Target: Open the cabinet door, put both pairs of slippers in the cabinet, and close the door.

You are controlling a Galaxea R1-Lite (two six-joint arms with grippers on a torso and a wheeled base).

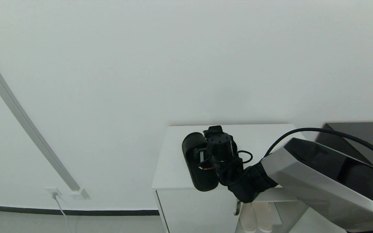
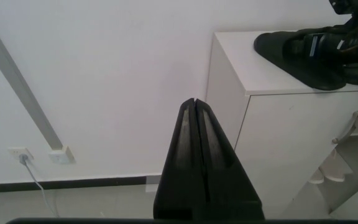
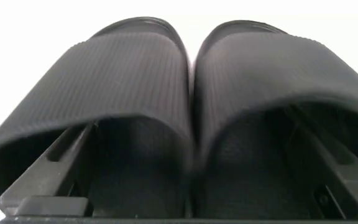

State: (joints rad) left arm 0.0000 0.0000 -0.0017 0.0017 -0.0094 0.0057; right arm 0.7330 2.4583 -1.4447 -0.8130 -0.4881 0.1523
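Head view: the black slippers (image 1: 198,161) lie at the front edge of the white cabinet (image 1: 173,168) top, with the right gripper (image 1: 207,158) at their straps. A pale pair (image 1: 254,216) stands on a shelf inside.

Left wrist view: the left gripper (image 2: 195,104) hangs beside the cabinet, fingers together.

Right wrist view: one of the right gripper's fingers (image 3: 58,158) reaches under each strap, not yet clamping the pair together. The slippers look light and rubbery, so the straps may flex.

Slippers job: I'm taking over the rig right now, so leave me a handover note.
Left end effector: shut, empty, left of the cabinet.
Right end effector: tucked under the straps of the black slippers on the cabinet top; not yet gripping.
Done: cabinet open, pale slippers inside.
Left: put the black pair in, shut the cabinet.
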